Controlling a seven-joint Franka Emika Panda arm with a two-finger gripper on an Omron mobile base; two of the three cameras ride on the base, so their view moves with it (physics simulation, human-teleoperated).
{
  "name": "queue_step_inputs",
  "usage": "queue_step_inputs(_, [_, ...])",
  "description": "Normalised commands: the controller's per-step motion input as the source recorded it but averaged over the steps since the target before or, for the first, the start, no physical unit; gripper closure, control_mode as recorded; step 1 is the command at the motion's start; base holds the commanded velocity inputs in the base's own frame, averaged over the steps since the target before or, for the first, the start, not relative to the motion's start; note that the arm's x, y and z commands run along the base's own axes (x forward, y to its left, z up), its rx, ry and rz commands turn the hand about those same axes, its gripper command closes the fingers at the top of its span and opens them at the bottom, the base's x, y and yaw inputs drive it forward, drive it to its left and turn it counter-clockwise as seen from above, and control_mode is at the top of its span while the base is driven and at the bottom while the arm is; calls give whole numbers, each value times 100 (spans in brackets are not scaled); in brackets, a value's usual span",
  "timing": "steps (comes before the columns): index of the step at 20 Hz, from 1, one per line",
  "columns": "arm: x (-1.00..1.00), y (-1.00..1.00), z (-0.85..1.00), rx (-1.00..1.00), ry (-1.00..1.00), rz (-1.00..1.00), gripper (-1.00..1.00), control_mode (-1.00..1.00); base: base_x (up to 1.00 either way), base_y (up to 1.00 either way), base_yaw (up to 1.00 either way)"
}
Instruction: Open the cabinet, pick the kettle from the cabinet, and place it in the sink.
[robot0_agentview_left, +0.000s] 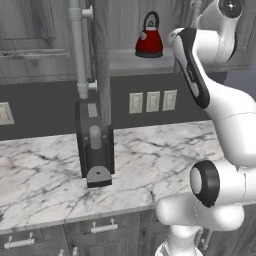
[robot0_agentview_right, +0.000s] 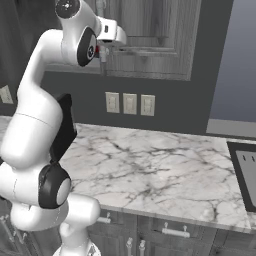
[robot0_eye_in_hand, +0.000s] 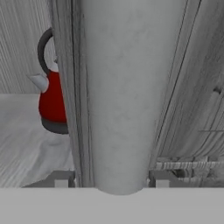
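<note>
The pincer sits right up against a long vertical silver bar handle of the cabinet. One small dark fingertip shows on one side of the bar and the other on the opposite side, so the jaws straddle it. They stand at a middling width, and whether they actually press the bar cannot be told. In the hand view, the narrow edge of a grey wood-grain door runs just beside the handle on the left, and panelled wood grain lies to its right.

Beyond the pincer, past that door edge and to the left in the hand view, the kettle stands upright on the pale cabinet shelf. It is red, with a black arched handle and a dark base, and it is apart from the fingers. The left base view shows it alone on the shelf, with one door swung out edge-on to its left.

Well below the pincer lies the white marble surface, carrying a dark boxy appliance. Three pale wall outlets sit on the dark wall behind. Far off to the right of the pincer in the right base view, the sink is set into the surface.
</note>
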Motion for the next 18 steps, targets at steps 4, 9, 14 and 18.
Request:
queue_step_inputs(4, [4, -1, -12, 0, -12, 0, 100, -100, 0, 0, 0])
queue_step_inputs(9, [-11, -8, -10, 0, -4, 0, 100, -100, 0, 0, 0])
queue_step_inputs(14, [-34, -11, -2, 0, -13, 0, 100, -100, 0, 0, 0])
queue_step_inputs(18, [-46, -20, 0, 0, -18, 4, 100, -100, 0, 0, 0])
